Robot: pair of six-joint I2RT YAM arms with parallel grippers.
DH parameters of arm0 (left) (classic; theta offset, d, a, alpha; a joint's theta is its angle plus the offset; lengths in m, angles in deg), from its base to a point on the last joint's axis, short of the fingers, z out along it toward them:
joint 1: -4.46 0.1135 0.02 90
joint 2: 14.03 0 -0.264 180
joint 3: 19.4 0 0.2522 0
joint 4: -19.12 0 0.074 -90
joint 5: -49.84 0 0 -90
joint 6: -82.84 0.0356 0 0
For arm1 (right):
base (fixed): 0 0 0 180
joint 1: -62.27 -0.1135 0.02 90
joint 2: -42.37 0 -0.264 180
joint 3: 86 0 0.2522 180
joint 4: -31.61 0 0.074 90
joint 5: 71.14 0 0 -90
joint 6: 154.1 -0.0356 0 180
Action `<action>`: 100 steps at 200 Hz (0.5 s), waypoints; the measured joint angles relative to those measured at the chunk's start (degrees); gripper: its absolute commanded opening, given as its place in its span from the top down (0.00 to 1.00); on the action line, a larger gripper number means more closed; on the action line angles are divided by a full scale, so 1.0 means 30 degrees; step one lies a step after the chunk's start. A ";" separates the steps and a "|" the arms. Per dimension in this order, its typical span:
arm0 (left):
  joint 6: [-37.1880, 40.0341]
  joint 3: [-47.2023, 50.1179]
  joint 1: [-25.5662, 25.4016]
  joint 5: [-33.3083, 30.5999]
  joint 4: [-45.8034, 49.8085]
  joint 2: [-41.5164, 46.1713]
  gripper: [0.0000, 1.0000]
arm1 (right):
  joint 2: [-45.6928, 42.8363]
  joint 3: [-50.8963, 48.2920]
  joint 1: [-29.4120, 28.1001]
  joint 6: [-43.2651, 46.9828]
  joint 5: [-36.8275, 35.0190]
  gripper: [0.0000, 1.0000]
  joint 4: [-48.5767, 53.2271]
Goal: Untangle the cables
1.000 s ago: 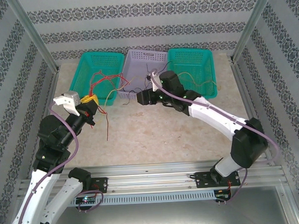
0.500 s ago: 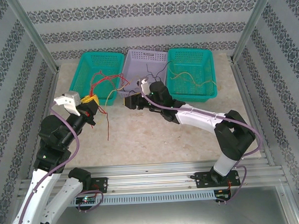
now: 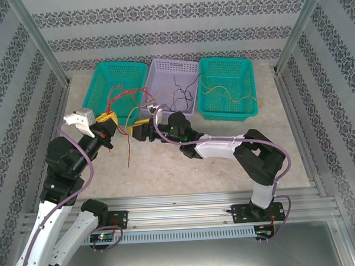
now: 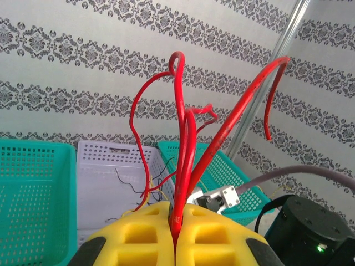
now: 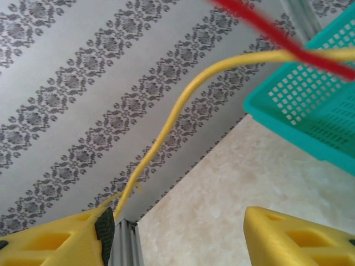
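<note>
Overhead camera: three baskets line the far edge of the table (image 3: 167, 163), a left teal basket (image 3: 103, 76), a lavender basket (image 3: 186, 66) and a right teal basket (image 3: 246, 77); the red cables (image 3: 129, 148) form a loose tangle over the left teal basket's near rim, one strand dangling toward the table; a dark cable (image 3: 179, 96) lies in the lavender basket, a yellow-green cable (image 3: 226, 91) in the right teal one; the left gripper (image 3: 108, 120) hangs high near the table's left edge, its arm folded up and back; the right arm stretches low and far leftward, the right gripper (image 3: 141, 128) just beside the tangle. Left wrist camera: the yellow fingers (image 4: 138, 238) press together on the red cables (image 4: 180, 155), which fan upward in springy loops. Right wrist camera: the right gripper (image 5: 177, 238) gapes wide; a yellow cable (image 5: 166, 127) climbs from beside one pad, ungripped, crossing under a red strand. These wires look light, limp and quick to snag; a hold near a free end, drawn gently, seems wisest.
</note>
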 measured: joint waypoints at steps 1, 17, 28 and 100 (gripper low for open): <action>0.0000 0.0000 0.0000 0.0000 -0.0007 0.0000 1.00 | 0.0015 0.0000 -0.0015 -0.0015 -0.0015 0.37 -0.0066; -0.0007 0.0000 0.0000 0.0022 -0.0066 -0.0015 1.00 | 0.0299 0.0015 -0.0211 -0.0204 -0.0255 0.37 -0.1253; -0.0015 0.0000 0.0015 0.0073 -0.0073 -0.0044 1.00 | 0.0503 0.0066 -0.0313 -0.0328 -0.0466 0.37 -0.1931; -0.0342 0.0153 0.0357 0.0430 -0.0211 -0.0233 1.00 | 0.1377 0.1690 -0.1166 0.0036 -0.1763 0.52 -0.3016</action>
